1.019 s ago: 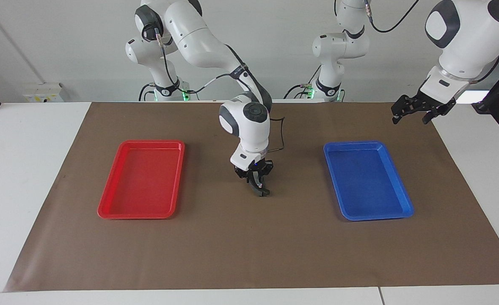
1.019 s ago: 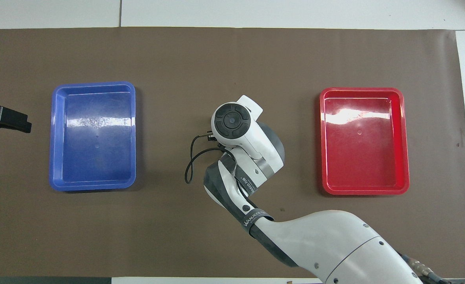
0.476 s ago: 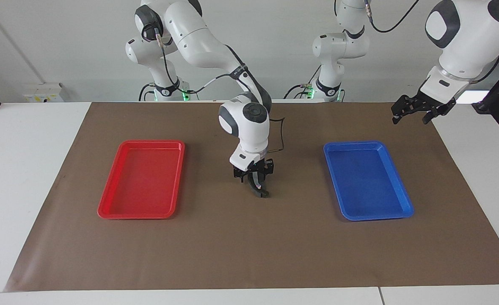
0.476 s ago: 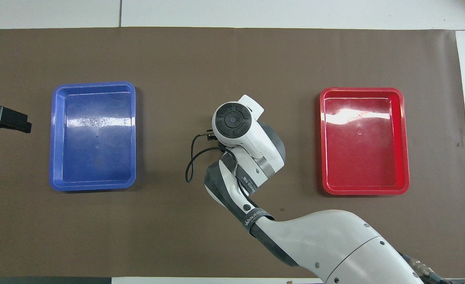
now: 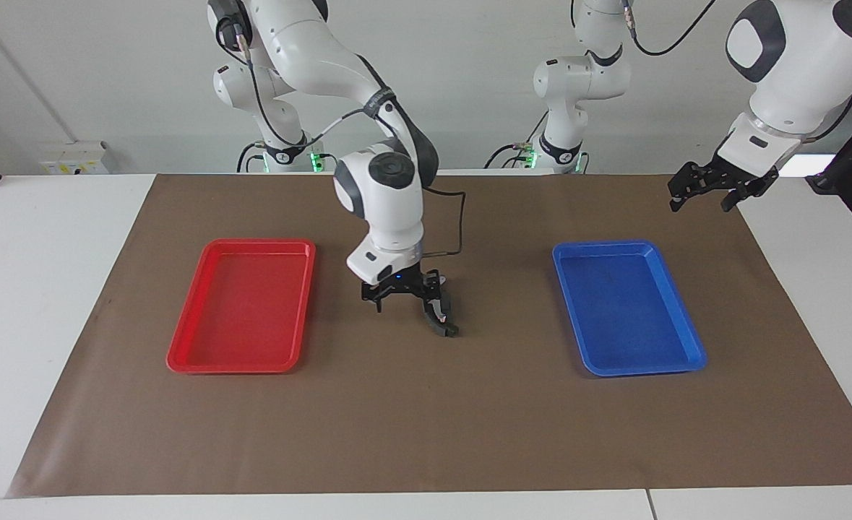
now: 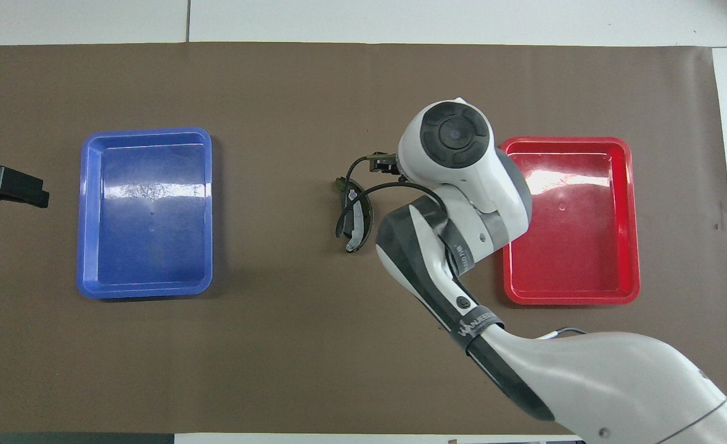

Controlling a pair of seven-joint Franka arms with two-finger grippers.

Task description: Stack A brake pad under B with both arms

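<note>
B (image 6: 354, 219), a slim dark crescent with a light silver-grey strip, lies on the brown mat (image 5: 426, 433) midway between the two trays; it also shows in the facing view (image 5: 440, 323). Dark material sits under and beside the strip, and I cannot tell whether that is the A brake pad. My right gripper (image 5: 402, 302) hangs open, raised above the mat, right beside B on the red tray's side, holding nothing. My left gripper (image 5: 702, 196) waits open and raised near the mat's edge at the left arm's end, also visible from overhead (image 6: 8, 185).
A red tray (image 5: 180, 361) lies toward the right arm's end and a blue tray (image 5: 693, 354) toward the left arm's end, nothing in either. The right arm's wrist and a looping black cable (image 6: 351, 169) hang over the mat next to B.
My right gripper has opened, let go of B on the mat, and drawn off toward the red tray. The left arm has not moved.
</note>
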